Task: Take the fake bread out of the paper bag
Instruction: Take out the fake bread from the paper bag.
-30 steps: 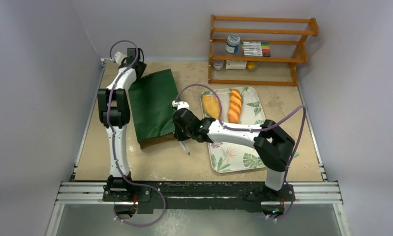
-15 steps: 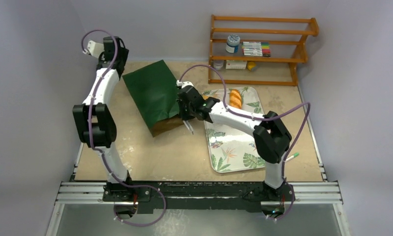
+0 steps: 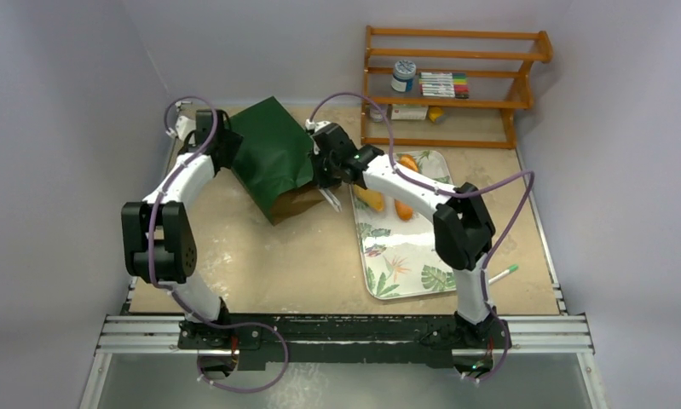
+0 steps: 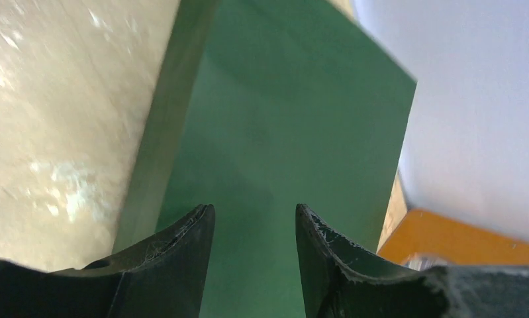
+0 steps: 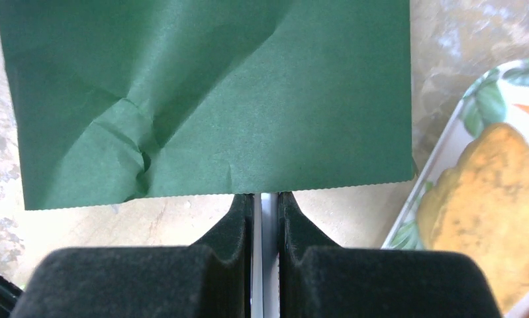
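You're mid-emptying. Your right gripper (image 5: 266, 195) is all but closed and looks pinched on the toothed lip of the paper bag (image 3: 273, 158) right at its fingertips, though the lip vanishes behind the pads, so I can't swear to the hold. The bag sits tipped, green face up, with its brown mouth end just left of that gripper. Your left gripper (image 4: 255, 212) stands part open with nothing between its jaws. The bag's green panel is straight ahead of it, close, not touching as far as the wrist view shows. Of the fake bread (image 5: 486, 192), two pieces are already out on the leaf-patterned tray (image 3: 405, 273) just right of the right gripper, partly under that arm from above. I can't tell if more is inside; the brown end shows no bread I can make out. The step in hand, as I read it, is holding the mouth while the other end gets set up for a tip-out. The next move calls for the left gripper to go forward onto the bag's closed end, close on the paper and lift, while the right pinch stays low and aimed at the tray. The earlier frame has the bag flat, lengthwise away from the bases, with the left gripper at its far end. Now the bag is swung round and carried further back with the right gripper. The left arm has lifted off and come back down beside the bag's left edge, jaws a bit wider. The bread on the tray is unmoved.
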Robot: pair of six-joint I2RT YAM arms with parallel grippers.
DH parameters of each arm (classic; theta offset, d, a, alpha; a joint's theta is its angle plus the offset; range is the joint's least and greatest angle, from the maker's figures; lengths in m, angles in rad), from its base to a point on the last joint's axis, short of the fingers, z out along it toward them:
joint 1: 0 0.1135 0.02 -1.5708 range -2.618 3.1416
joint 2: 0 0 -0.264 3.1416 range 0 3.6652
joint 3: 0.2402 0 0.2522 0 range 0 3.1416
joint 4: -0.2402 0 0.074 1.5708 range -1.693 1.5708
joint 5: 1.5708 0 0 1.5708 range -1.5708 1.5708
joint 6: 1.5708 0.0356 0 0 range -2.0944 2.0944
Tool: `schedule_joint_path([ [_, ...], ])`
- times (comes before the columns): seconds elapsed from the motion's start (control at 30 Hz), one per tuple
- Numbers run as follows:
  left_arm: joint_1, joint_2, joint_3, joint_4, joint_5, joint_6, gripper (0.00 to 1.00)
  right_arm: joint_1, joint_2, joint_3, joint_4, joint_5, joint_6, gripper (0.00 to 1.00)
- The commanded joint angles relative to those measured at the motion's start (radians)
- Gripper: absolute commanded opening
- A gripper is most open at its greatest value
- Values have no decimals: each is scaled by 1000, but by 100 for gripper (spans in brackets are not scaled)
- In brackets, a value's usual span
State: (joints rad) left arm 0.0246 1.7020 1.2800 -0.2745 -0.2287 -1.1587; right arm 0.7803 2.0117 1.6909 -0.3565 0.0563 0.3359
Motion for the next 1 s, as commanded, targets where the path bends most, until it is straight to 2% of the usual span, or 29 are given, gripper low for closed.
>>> schedule_joint_path([
  [0.0,-75,-110,-29,3,5,20,48,-5,-20,126,-17,-39,-44,0],
  [0.2,-94,-203,-63,-53,-24,35,48,-10,-5,201,-71,-42,-57,0],
  [0.47,-94,-320,-108,-139,-66,99,48,-12,11,212,-83,-61,-50,0],
  [0.63,-94,-389,-212,-153,-81,124,48,-12,9,196,-75,-75,-38,0],
  [0.77,-94,-409,-284,-127,-82,138,48,-12,9,192,-76,-76,-35,0],
  [0.97,-94,-396,-316,-131,-103,178,48,-12,0,173,-75,-76,-33,0],
])
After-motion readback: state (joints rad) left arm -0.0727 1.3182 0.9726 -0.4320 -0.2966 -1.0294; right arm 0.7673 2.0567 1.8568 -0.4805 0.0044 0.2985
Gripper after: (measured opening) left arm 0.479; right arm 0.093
